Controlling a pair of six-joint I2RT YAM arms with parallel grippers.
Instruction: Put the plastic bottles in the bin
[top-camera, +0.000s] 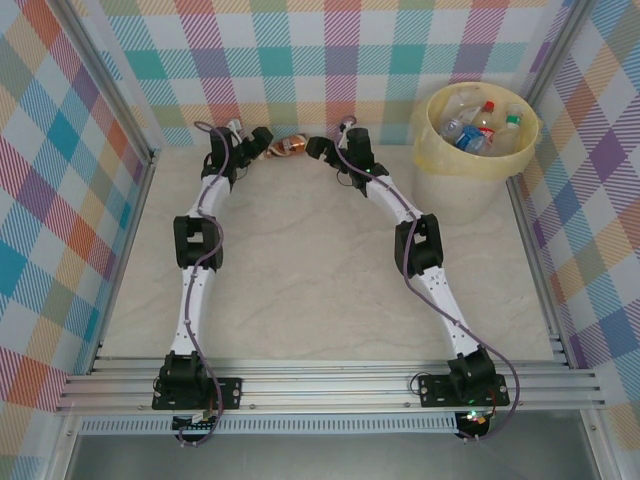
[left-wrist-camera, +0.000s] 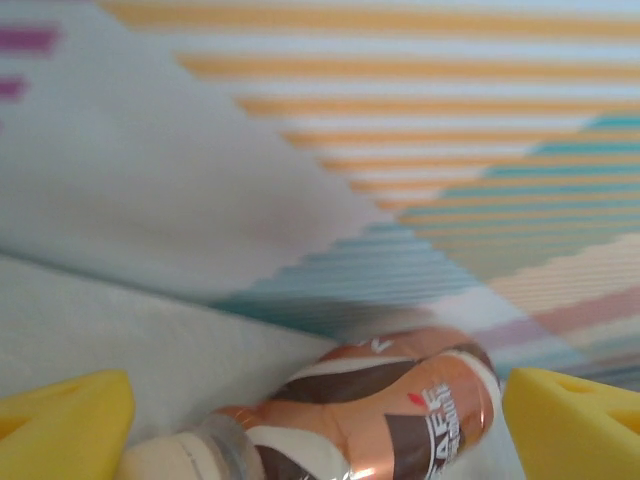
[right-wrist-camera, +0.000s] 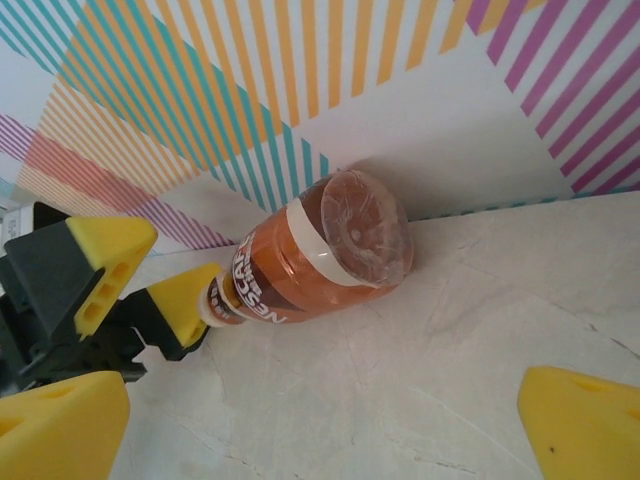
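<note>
A pale cream, faintly marbled tabletop (top-camera: 300, 260) is closed in on three sides by cloth walls (top-camera: 330, 60) checked in pastel teal, orange, purple and pink. Aluminium rails (top-camera: 330, 385) run across the near edge, where both arm bases are bolted. In the far right corner stands the bin (top-camera: 455, 190), a round cream bucket with a yellowish liner over its rim, and several plastic bottles (top-camera: 478, 128) are heaped inside it. One brown-labelled bottle (top-camera: 290, 146) lies on its side on the tabletop, close against the foot of the far wall. Its long axis runs roughly along that wall. The pale cap end points to the left gripper (top-camera: 255, 143), and the round base faces the right gripper (top-camera: 318, 148). From the left wrist, the bottle (left-wrist-camera: 380, 410) lies between the yellow pads of the left gripper (left-wrist-camera: 318, 425), whose jaws stand apart on either side; whether a pad touches it cannot be told. From the right wrist, the bottle (right-wrist-camera: 320, 250) lies beyond the right gripper (right-wrist-camera: 320, 420), whose jaws are spread wide with nothing between them.
</note>
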